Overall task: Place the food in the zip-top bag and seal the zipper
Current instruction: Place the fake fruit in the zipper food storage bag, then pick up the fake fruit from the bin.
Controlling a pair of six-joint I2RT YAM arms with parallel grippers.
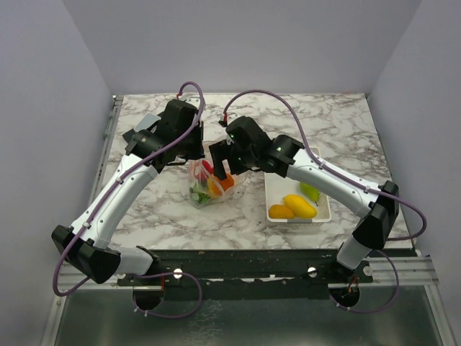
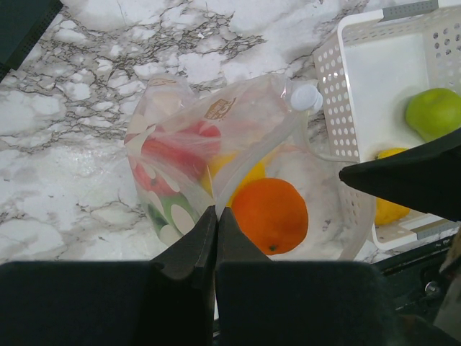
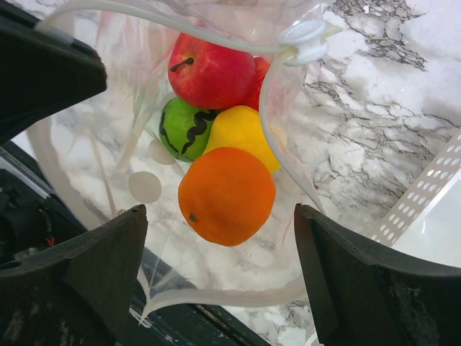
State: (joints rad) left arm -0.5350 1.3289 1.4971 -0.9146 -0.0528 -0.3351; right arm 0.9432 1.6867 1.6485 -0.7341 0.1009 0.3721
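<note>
**Tech 1:** Closest to the lens, we find the left gripper (image 2: 217,213) with its fingers pressed together on the rim of the zip-top bag (image 2: 238,122).

**Tech 2:** Confirmed. We read the right gripper (image 3: 220,209) as spread wide, with nothing between its fingers. It hangs over the bag mouth.

**Tech 1:** Contents?

**Tech 2:** Inside the bag we count an orange (image 3: 227,194), a red apple (image 3: 209,72), a green piece (image 3: 184,128) and a yellow piece (image 3: 241,133), all touching one another.

**Tech 1:** We note the zipper (image 3: 277,49) unsealed, with its white slider (image 3: 304,40) at one end of the mouth.

**Tech 2:** Just beside the bag, on the right arm's side, the white tray (image 1: 277,189) holds a yellow fruit (image 1: 300,205), an orange-yellow fruit (image 1: 281,211) and a green fruit (image 1: 310,191). Bag and tray both rest on the marble table (image 1: 324,122).
</note>
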